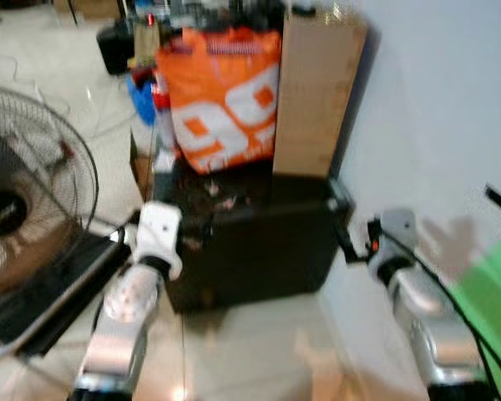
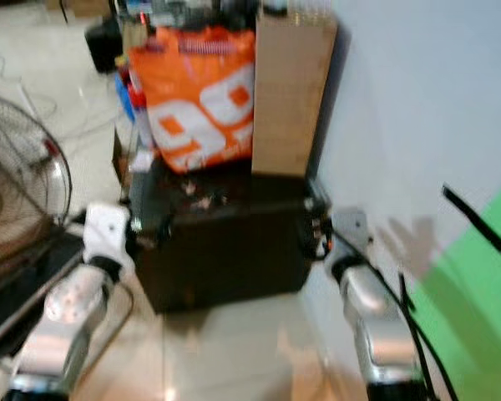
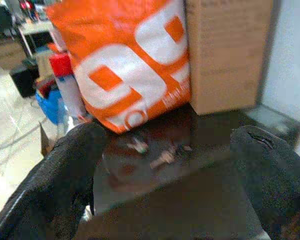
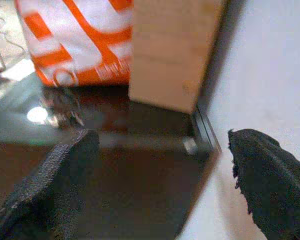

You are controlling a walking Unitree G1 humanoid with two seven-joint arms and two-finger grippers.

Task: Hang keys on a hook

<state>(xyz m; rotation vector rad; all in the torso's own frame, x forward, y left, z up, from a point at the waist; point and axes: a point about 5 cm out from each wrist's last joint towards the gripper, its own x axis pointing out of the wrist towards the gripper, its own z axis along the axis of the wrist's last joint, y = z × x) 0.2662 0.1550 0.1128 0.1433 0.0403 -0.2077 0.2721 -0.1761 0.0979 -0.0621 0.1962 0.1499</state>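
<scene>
A small bunch of keys [image 3: 160,157] lies on the glossy top of a low dark table [image 1: 259,251], in front of an orange bag; the keys [image 4: 62,112] also glint in the right wrist view. My left gripper [image 3: 165,200] is open at the table's left front edge, pointing towards the keys with a wide gap. My right gripper [image 4: 160,200] is open too, at the table's right front corner close to the wall, and holds nothing. The pictures are blurred. On the wall at the right I see a short black strip [image 2: 472,219]; I cannot tell whether it is a hook.
An orange and white bag [image 1: 225,100] and a tall cardboard box [image 1: 313,96] stand at the back of the table. A floor fan [image 1: 25,209] is close on the left. The white wall [image 1: 434,109] runs along the right, with a green patch [image 1: 488,292] low down.
</scene>
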